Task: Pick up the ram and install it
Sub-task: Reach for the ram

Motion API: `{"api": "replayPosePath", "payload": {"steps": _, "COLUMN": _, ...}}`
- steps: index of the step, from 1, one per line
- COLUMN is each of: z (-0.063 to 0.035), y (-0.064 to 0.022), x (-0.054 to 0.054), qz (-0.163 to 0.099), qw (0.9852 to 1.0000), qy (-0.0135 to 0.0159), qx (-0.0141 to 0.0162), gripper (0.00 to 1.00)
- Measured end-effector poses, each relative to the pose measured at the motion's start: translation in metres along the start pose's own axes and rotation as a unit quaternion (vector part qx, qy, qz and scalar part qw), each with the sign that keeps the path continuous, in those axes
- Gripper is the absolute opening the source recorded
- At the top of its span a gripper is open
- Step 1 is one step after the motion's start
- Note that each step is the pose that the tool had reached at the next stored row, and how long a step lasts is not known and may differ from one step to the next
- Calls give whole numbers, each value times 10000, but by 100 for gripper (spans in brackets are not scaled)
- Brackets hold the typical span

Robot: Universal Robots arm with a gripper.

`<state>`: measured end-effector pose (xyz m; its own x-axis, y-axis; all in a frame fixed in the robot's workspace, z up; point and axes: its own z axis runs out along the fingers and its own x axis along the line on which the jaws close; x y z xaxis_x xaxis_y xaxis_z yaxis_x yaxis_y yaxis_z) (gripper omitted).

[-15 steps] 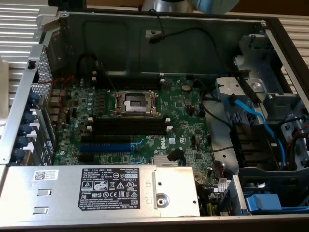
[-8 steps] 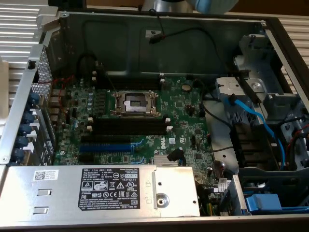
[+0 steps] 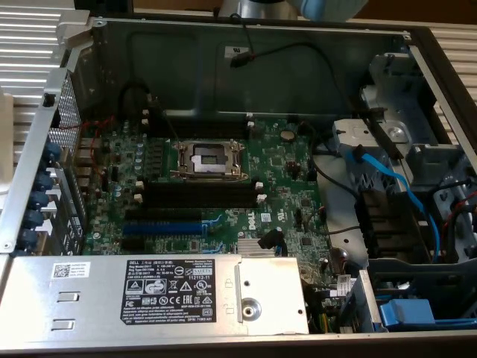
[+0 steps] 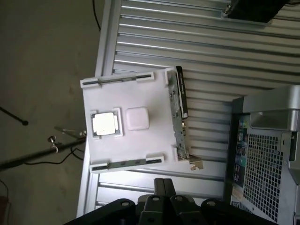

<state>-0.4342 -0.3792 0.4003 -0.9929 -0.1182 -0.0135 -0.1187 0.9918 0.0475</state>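
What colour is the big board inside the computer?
The board is green, seen best in the exterior view.

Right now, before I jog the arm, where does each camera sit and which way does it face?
Exterior view: above the open computer case, looking down onto its motherboard; part of the arm shows at the picture's upper edge.
Wrist view: on the wrist, looking down past the shut gripper at a white tray on the slatted table.
Shared: the slatted table and the case's perforated side wall.

Motherboard (image 3: 287, 160) | black slots (image 3: 197, 195) beside CPU socket (image 3: 209, 158) | labelled box (image 3: 156, 294), likely PSU
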Motion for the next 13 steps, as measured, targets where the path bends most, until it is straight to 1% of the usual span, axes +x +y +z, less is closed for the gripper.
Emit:
{"api": "replayPosePath", "payload": {"steps": 3, "z": 0, "y": 42, "x": 63, "qz": -39, "qw": 10000, "qy": 3, "qx": 0, "gripper": 10}}
{"api": "replayPosePath", "payload": {"steps": 9, "z": 5, "y": 188, "x": 270, "qz": -57, "qw": 10000, "qy": 4, "qx": 2, "gripper": 10}}
{"api": "replayPosePath", "payload": {"steps": 11, "z": 6, "y": 206, "x": 288, "qz": -129, "qw": 9999, "qy": 8, "qx": 6, "gripper": 10}}
{"api": "replayPosePath", "payload": {"steps": 13, "z": 6, "y": 211, "x": 295, "qz": -278, "qw": 9996, "qy": 15, "qx": 10, "gripper": 10}}
